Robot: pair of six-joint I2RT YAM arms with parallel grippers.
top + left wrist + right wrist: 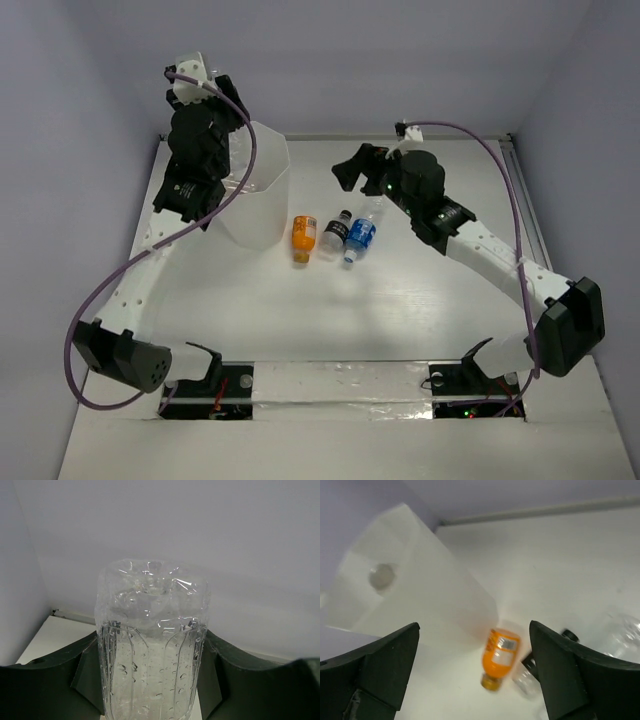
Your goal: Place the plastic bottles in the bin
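Left fingers (pixel 86 677) clamp a clear bottle (pixel 150 645) up by the bin (pixel 265 200); centre it over the rim before letting go. Right fingers (pixel 382 665), wide apart, hang high over the counter, behind and to the right of the orange bottle (pixel 500 655).

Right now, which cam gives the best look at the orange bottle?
Right wrist: the orange bottle is close and large, label and cap showing, slightly soft. Top external shows it whole but small, lying between the bin and the black-capped bottle. Left wrist does not show it; a clear bottle fills that view.
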